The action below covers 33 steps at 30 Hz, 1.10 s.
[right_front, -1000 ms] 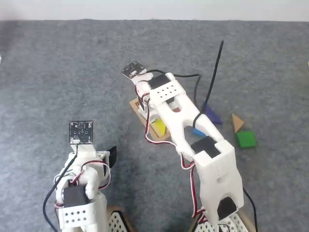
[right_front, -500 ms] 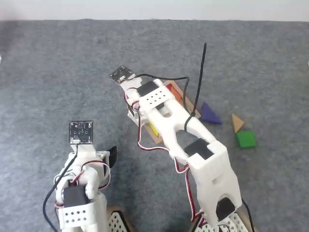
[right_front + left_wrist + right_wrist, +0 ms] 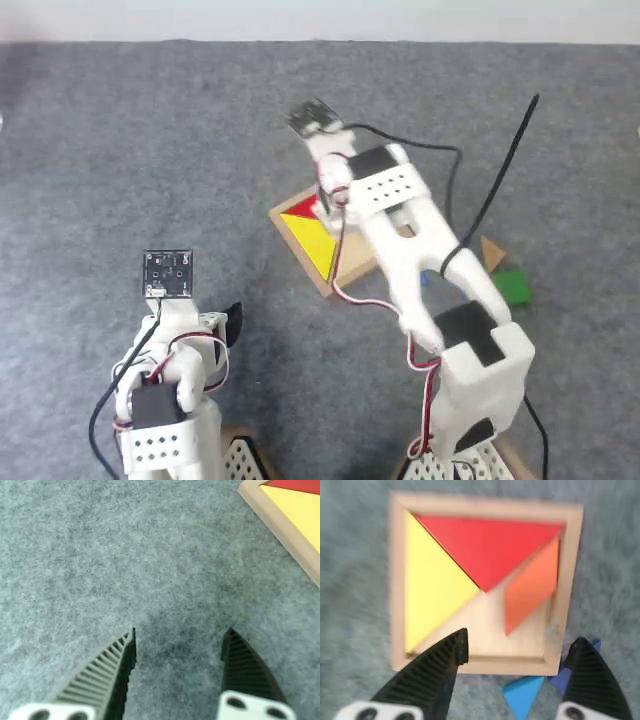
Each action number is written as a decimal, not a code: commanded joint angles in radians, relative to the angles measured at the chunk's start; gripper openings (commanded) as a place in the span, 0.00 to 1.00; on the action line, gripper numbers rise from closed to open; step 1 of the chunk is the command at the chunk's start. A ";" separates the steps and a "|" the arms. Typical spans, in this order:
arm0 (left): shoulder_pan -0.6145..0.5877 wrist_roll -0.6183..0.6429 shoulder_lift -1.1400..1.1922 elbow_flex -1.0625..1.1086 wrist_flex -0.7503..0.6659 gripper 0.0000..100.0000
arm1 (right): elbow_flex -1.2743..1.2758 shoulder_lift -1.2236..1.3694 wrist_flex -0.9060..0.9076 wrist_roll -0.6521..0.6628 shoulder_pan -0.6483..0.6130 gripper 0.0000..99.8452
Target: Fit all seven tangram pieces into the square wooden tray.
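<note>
Overhead, the right hand (image 3: 520, 640) gapes wide above the square wooden tray (image 3: 485, 500), which sits mid-frame in the high view and holds the yellow triangle (image 3: 432, 590), red triangle (image 3: 485, 545) and orange piece (image 3: 530, 587). At lower left, the left hand (image 3: 181, 632) is spread over the grey counter (image 3: 100, 555).

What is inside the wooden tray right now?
Three pieces lie in the tray: a yellow triangle, a red triangle and an orange piece; the rest is bare wood. The open right gripper covers a strip by the rim.
</note>
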 commanded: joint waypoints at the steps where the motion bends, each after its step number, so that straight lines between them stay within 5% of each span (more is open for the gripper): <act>1: 0.000 0.008 -0.021 -0.022 0.005 0.27 | 0.014 0.010 -0.054 0.017 0.027 0.32; 33: 0.000 0.008 -0.021 -0.022 0.005 0.27 | -0.288 0.266 -0.041 0.005 0.002 0.32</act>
